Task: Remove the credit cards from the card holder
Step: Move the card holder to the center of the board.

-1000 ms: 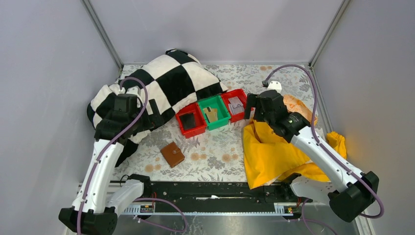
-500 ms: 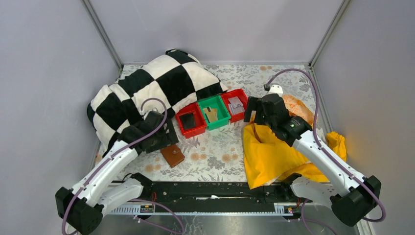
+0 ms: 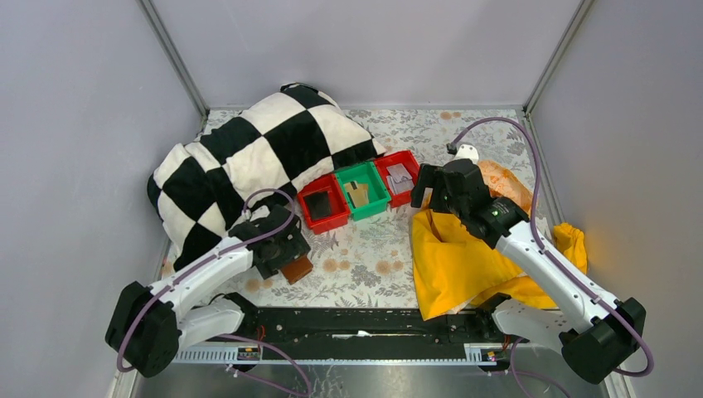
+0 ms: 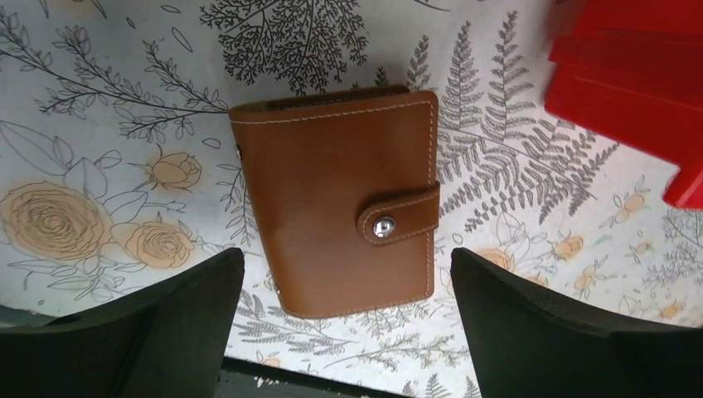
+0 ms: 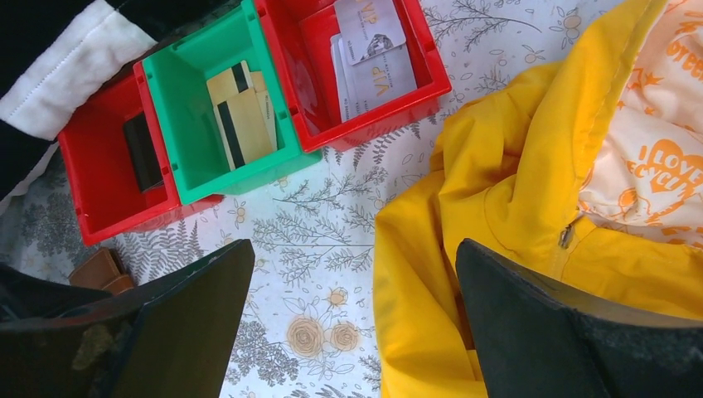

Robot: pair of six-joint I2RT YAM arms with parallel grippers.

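The card holder (image 4: 340, 199) lies shut, strap snapped, flat on the counter (image 4: 108, 124) squarely between our left jaws. These stand wide on either side of it, not touching. Ahead of our right jaws, also wide and holding nothing, tan cards (image 5: 240, 116) sit in the green bin (image 5: 178, 108) and grey ones in the red bin (image 5: 373, 123) beside it. A yellow jacket (image 5: 497, 207) spreads to their right.
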